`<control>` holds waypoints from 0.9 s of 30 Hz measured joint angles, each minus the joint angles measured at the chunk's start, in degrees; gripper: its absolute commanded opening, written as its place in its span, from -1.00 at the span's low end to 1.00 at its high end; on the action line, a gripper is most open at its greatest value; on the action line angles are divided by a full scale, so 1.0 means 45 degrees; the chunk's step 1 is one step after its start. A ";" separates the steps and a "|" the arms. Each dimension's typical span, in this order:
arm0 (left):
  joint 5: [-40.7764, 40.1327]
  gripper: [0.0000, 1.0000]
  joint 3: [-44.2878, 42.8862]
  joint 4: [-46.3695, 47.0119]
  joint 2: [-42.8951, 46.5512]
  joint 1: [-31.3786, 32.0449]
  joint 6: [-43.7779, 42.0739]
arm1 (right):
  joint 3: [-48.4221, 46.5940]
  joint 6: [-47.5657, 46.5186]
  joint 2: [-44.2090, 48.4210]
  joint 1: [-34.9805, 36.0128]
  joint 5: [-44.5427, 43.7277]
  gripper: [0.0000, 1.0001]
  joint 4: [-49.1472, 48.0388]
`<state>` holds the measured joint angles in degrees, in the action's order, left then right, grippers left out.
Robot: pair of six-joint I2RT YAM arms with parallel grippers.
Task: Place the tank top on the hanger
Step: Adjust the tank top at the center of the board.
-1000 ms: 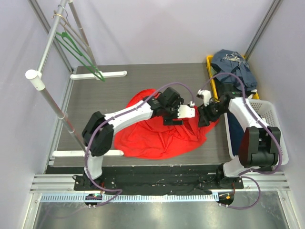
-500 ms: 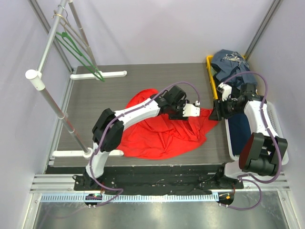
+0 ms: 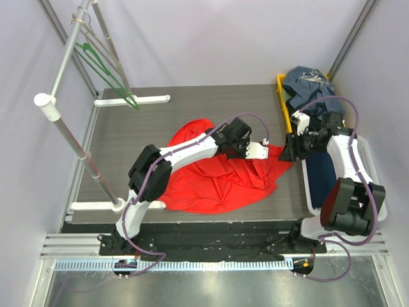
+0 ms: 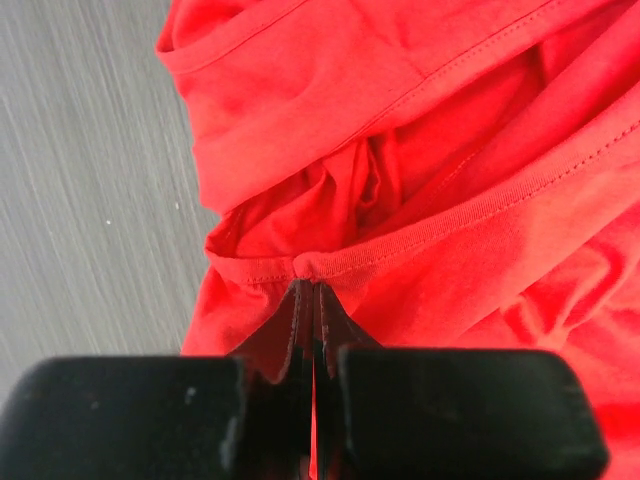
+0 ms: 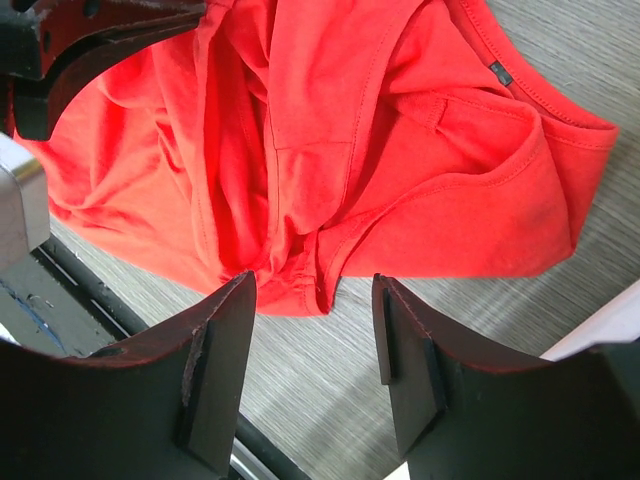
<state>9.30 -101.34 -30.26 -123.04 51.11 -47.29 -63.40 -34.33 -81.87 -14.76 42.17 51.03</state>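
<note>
The red tank top (image 3: 211, 182) lies crumpled on the dark table. At its right side my left gripper (image 3: 263, 150) is shut, its tips pinching a stitched hem (image 4: 312, 290) of the tank top (image 4: 420, 120). My right gripper (image 3: 287, 150) hovers just right of the cloth, open and empty. In the right wrist view the tank top (image 5: 350, 130) lies beyond the spread jaws (image 5: 315, 290), and the left gripper (image 5: 60, 40) shows at the top left. The green hanger (image 3: 105, 73) hangs on the rack at the far left.
A metal rack pole (image 3: 67, 131) slants along the left side, with white feet (image 3: 131, 100) on the table. A yellow bin holding dark blue clothes (image 3: 313, 86) sits at the back right. A white basket (image 3: 358, 153) stands along the right edge.
My left gripper has closed on the tank top's hem. The right gripper drew back to the right, away from the cloth, and has stayed open.
</note>
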 measured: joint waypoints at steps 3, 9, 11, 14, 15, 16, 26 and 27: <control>-0.0078 -1.00 -0.0015 0.0083 0.0000 -0.0044 0.0049 | 0.0000 0.0000 0.0000 0.0000 0.0049 0.14 0.0000; -0.0481 -1.00 -0.0189 0.0272 0.0010 -0.0199 0.0243 | 0.0005 -0.0005 0.0000 0.0000 0.0141 0.13 0.0000; -0.0874 -1.00 -0.0233 0.0389 0.0073 -0.0272 0.0534 | 0.0005 0.0000 0.0000 0.0000 0.0141 0.13 0.0000; -0.1588 -1.00 -0.0393 0.0491 0.0350 -0.0461 0.1020 | 0.0005 0.0019 0.0000 0.0000 0.0141 0.13 -0.0005; -0.1851 -1.00 -0.0442 0.0573 0.0529 -0.0554 0.1146 | 0.0005 0.0049 0.0000 0.0000 0.0141 0.13 -0.0005; -0.2157 -1.00 -0.0457 0.0665 0.0792 -0.0670 0.1282 | 0.0005 0.0058 0.0000 0.0000 0.0146 0.13 -0.0005; -0.5017 -1.00 -0.0442 0.1778 0.4517 -0.2181 0.1928 | -0.0068 -0.0291 -0.0092 0.0000 0.0583 0.14 0.0670; -0.5251 -1.00 -0.0379 0.1923 0.4838 -0.2341 0.1982 | -0.0146 -0.0389 -0.0199 0.0005 0.0612 0.14 0.0899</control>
<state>-14.33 -103.04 -21.61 -101.27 40.58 -38.37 -64.05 -36.07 -82.76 -14.74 44.93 55.07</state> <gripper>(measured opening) 0.012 0.569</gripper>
